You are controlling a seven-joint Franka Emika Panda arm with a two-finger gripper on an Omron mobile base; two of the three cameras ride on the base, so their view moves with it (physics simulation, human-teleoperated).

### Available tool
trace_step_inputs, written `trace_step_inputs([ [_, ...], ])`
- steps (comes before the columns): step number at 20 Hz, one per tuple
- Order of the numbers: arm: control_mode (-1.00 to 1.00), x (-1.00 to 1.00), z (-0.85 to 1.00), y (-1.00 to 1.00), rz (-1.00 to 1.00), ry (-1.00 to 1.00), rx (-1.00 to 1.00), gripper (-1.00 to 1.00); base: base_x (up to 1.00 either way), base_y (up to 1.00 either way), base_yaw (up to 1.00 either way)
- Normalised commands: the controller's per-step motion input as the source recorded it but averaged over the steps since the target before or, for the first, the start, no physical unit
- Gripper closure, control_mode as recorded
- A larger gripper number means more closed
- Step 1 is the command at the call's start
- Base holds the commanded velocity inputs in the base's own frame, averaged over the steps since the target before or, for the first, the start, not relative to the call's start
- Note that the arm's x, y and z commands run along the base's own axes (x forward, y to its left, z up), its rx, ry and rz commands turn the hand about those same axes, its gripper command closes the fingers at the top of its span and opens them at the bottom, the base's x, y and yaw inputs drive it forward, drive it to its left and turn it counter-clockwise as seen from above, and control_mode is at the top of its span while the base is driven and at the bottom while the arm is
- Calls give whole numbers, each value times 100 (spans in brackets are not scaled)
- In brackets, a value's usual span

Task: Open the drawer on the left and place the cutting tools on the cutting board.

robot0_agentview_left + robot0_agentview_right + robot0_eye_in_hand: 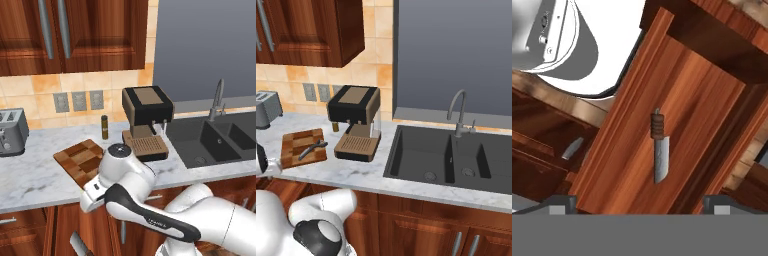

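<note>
The hand view looks down into the open drawer [682,85], a red-brown wooden box. On its floor lies the small cleaver [660,160], silver blade toward me and dark handle away. My gripper [639,204] hovers above the drawer, open, its fingertips [562,202] set wide on either side of the cleaver and apart from it. A silver bar handle [573,148] shows on a neighbouring cabinet door. On the counter lies the patchwork cutting board [301,140], with the slim grey metal tool [312,149] resting on it. My arm partly covers the cutting board [80,156] in the left base view.
A coffee machine [147,117] stands right of the board, with a dark bottle [104,127] behind the board. A toaster [11,131] sits at the far left. The dark sink [446,157] with a faucet [457,112] lies to the right. Wall cabinets [75,35] hang overhead.
</note>
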Motion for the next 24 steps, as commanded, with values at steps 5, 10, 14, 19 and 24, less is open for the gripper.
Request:
trace_step_inputs([
  [5, -100, 0, -32, 52, 0, 0, 0, -100, 0, 0, 0],
  [10, -100, 0, -42, 47, 1, 2, -5, -100, 0, 0, 0],
  [14, -100, 0, -63, 9, 4, 5, -15, -100, 0, 0, 0],
  [19, -100, -3, -63, 0, 4, 1, -13, -100, 0, 0, 0],
  [24, -100, -8, -58, 0, 3, 2, -4, -100, 0, 0, 0],
])
